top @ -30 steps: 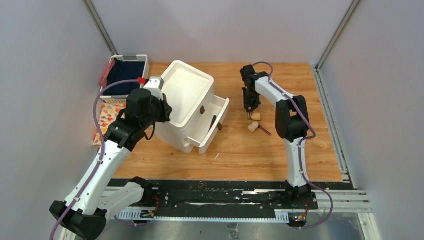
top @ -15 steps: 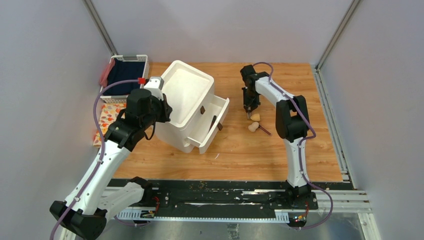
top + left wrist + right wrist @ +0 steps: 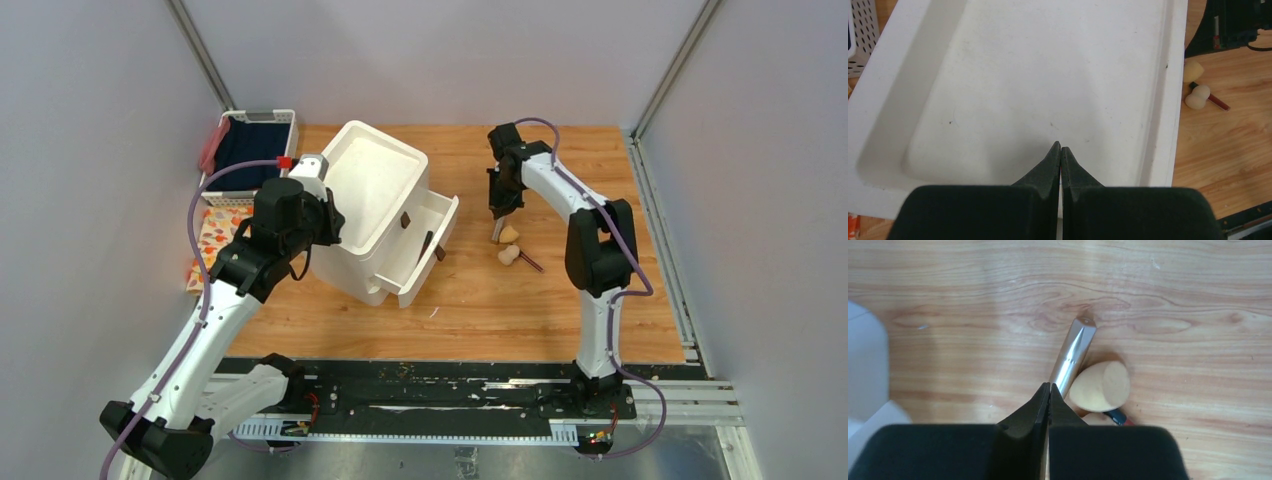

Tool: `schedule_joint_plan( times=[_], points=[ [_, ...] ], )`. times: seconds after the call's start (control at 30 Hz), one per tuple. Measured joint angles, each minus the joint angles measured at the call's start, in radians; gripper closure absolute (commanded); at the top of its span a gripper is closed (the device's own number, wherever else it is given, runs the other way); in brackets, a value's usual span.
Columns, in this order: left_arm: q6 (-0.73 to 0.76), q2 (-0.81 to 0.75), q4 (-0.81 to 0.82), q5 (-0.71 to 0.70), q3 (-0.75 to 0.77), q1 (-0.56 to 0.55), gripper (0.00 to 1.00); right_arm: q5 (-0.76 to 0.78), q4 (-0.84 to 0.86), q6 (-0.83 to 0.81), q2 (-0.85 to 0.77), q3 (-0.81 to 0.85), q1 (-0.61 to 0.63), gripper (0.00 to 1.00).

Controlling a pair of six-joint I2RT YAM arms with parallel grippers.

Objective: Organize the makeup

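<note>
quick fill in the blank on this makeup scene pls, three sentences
The left gripper hangs over the white box with its fingers ____.
One drawer of the box stands ____.
Near the right gripper, ____ beige sponges lie on the table.
Missing words: shut; open; two.

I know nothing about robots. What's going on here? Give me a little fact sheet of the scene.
Surface: wooden table
Left gripper: fingers together, over the top of the white drawer box
Right gripper: fingers together, silver tube at its tips; whether it is gripped is unclear
Loose items: rounded sponge, gourd-shaped sponge, reddish stick
Open drawer: dark stick inside
Far left corner: basket with blue cloth
</note>
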Motion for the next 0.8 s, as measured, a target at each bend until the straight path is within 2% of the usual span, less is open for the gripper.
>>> schedule_joint_plan(
  times=[0.1, 0.2, 0.3, 0.47, 0.8],
  points=[
    [0.000, 0.001, 0.000, 0.000, 0.000, 0.000, 1.00, -0.011, 0.001, 0.000, -0.060, -0.013, 0.000, 0.97],
    [0.000, 0.002, 0.000, 0.002, 0.000, 0.000, 1.00, -0.018, 0.000, 0.000, -0.099, -0.013, 0.000, 0.83],
    [0.000, 0.002, 0.000, 0.004, 0.000, 0.000, 1.00, -0.019, -0.006, 0.001, -0.095, -0.011, 0.000, 0.73],
    [0.000, 0.002, 0.000, 0.004, 0.000, 0.000, 1.00, -0.026, -0.020, 0.000, -0.045, -0.006, 0.000, 0.68],
    [0.000, 0.002, 0.000, 0.003, 0.000, 0.000, 1.00, -0.027, -0.049, 0.014, 0.077, 0.040, 0.000, 0.67]
  ],
)
